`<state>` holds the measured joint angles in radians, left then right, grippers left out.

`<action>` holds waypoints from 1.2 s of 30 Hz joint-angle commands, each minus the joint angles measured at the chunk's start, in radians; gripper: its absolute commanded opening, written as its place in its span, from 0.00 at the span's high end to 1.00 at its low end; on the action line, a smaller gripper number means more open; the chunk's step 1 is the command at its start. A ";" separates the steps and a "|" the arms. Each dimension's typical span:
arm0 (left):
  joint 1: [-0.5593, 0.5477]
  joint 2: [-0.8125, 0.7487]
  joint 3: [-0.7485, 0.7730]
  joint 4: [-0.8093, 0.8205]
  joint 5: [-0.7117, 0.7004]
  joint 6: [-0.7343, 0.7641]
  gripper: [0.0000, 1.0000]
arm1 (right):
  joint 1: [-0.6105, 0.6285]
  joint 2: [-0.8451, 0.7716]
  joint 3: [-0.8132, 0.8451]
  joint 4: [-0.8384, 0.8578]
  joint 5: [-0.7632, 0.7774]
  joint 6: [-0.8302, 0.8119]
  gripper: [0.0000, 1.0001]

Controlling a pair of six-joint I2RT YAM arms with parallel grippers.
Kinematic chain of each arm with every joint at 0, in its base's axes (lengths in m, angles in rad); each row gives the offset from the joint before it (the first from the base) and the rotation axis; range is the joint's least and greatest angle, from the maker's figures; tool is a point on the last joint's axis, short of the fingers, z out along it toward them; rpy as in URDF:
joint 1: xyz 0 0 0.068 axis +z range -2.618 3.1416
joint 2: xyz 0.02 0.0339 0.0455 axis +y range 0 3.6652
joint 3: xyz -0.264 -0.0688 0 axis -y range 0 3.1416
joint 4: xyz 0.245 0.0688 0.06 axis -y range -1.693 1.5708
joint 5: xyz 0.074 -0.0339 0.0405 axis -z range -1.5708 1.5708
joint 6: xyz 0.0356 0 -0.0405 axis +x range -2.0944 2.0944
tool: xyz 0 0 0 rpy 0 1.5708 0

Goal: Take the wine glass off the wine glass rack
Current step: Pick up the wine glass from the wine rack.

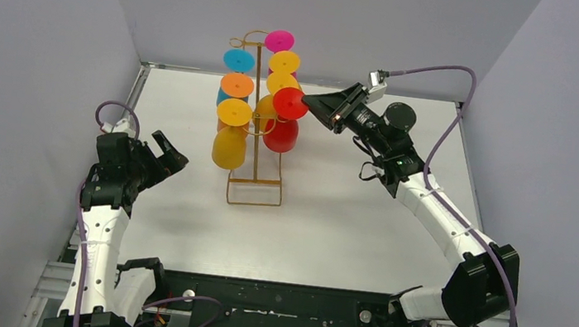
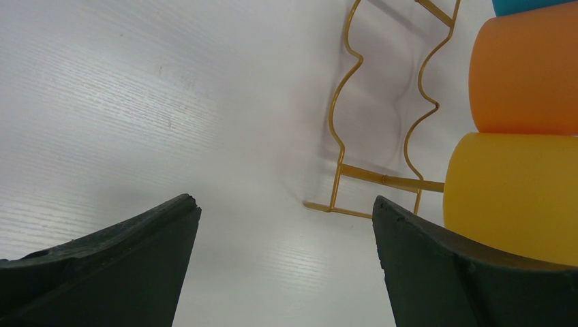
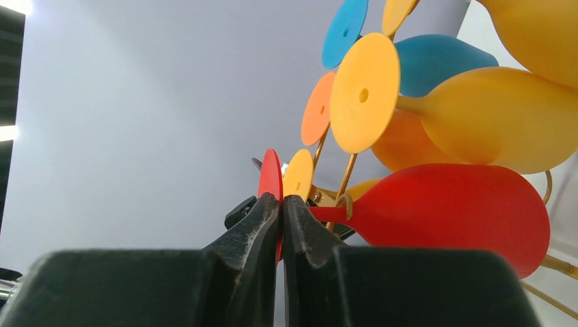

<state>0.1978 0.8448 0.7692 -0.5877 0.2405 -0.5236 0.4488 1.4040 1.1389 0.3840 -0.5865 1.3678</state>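
The right wrist view shows us the grip: the right gripper (image 3: 281, 204) has its fingers pressed together on the thin edge of the round foot of the red wine glass (image 3: 450, 214), whose stem passes through a gold hook. From above we see that glass hanging upside down on the right side of the wine glass rack (image 1: 255, 163), mid-frame, with the right arm stretched toward it from the lower right. The left gripper (image 1: 172, 152) sits at the left, low over the table (image 1: 347, 212), fingers spread wide. Its camera cuts off the yellow glass (image 2: 511, 197) and the orange glass (image 2: 525, 75).
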 commanded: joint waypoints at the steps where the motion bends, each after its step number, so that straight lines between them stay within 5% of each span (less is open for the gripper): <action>1: -0.005 -0.009 0.041 0.021 0.017 0.000 0.03 | -0.011 -0.044 0.019 0.013 0.042 0.001 1.00; 36: -0.026 -0.086 0.137 -0.098 -0.001 0.090 0.03 | -0.020 -0.138 -0.079 -0.046 0.114 -0.060 1.00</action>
<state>0.1829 0.7925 0.8406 -0.6571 0.2401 -0.4843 0.4370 1.3346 1.0653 0.3187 -0.5098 1.3418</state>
